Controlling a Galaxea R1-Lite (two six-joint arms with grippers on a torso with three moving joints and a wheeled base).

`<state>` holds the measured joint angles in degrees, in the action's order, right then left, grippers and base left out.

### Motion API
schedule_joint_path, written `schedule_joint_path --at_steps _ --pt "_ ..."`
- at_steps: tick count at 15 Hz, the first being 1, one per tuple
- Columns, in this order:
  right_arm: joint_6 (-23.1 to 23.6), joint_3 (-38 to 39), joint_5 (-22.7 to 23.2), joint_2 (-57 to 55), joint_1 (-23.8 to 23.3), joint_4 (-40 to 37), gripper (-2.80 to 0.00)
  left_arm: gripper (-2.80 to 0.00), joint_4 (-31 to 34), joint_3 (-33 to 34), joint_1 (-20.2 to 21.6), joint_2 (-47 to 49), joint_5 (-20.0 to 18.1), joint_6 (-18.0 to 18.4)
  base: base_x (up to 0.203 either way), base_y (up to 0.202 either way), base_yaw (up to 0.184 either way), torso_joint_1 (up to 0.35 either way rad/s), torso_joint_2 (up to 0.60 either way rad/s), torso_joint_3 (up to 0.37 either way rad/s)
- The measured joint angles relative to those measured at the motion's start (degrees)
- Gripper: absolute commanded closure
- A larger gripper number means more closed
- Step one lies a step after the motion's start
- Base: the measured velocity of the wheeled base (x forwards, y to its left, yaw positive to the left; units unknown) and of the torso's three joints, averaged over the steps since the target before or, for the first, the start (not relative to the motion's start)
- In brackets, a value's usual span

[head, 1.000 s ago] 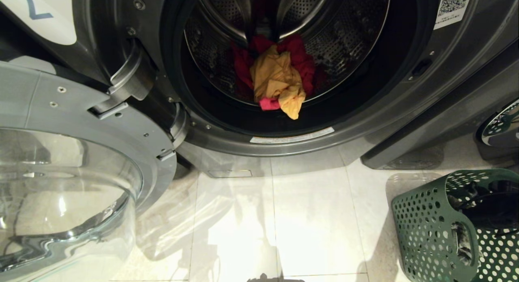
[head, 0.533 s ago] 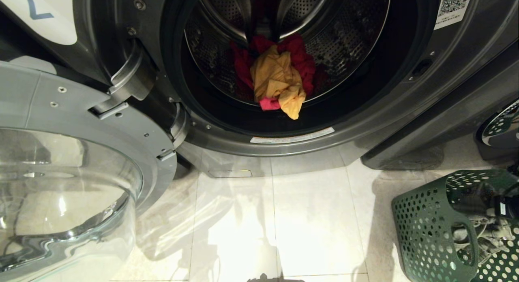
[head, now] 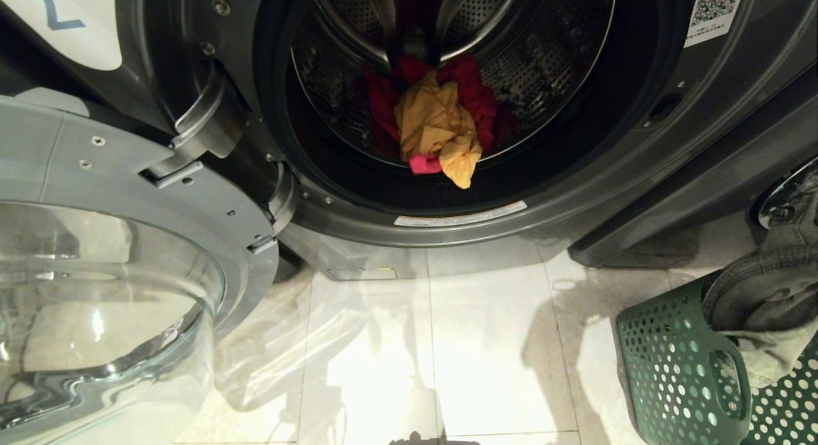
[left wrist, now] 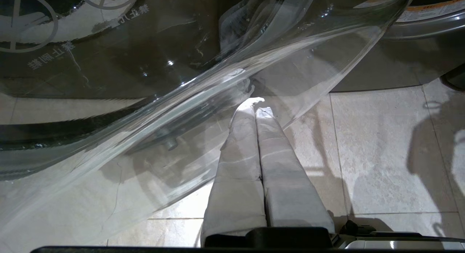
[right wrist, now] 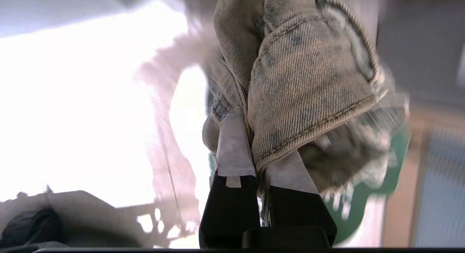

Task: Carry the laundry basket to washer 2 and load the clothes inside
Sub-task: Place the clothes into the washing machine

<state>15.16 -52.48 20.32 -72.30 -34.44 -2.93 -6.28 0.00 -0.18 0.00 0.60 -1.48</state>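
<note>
Since the earlier frame, a faded grey-blue denim garment has been lifted out of the green perforated plastic laundry basket, which stands on the pale tiled floor at the right, below the front of the dark grey washer. The garment is pinched along a seam by the right hand, its fingers clamped narrow on the cloth, and a bunched fold hangs over the basket's rim. The left hand is held shut and empty beside the open glass door. In the steel drum, a yellow cloth lies on red clothes. For the step to be done well, the denim should be raised until its trailing end is clear of the rim, then carried well past the door seal and let go deep in the drum.
</note>
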Motion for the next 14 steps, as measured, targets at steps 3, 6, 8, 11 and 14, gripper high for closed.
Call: schedule_joint_path --at_steps 3,6,8,11,14 --pt "2.6 -3.3 3.9 9.5 6.4 -3.2 0.00 0.00 0.0 0.0 0.0 0.0 0.0 0.0 0.000 0.000 0.000 0.000 0.00 0.000" --pt "3.6 -7.1 10.7 13.0 14.4 -6.6 0.00 0.00 0.0 0.0 0.0 0.0 0.0 0.0 0.000 0.000 0.000 0.000 0.00 0.000" --pt "3.6 -9.5 11.5 14.3 22.1 -9.8 0.00 0.00 0.0 0.0 0.0 0.0 0.0 0.0 0.000 0.000 0.000 0.000 0.00 0.000" --pt "3.4 -11.6 11.8 16.6 34.5 -15.0 0.00 0.00 0.0 0.0 0.0 0.0 0.0 0.0 0.000 0.000 0.000 0.000 0.00 0.000" --pt "3.1 -13.4 11.7 16.7 43.7 -16.4 0.00 0.00 0.0 0.0 0.0 0.0 0.0 0.0 0.000 0.000 0.000 0.000 0.00 0.000"
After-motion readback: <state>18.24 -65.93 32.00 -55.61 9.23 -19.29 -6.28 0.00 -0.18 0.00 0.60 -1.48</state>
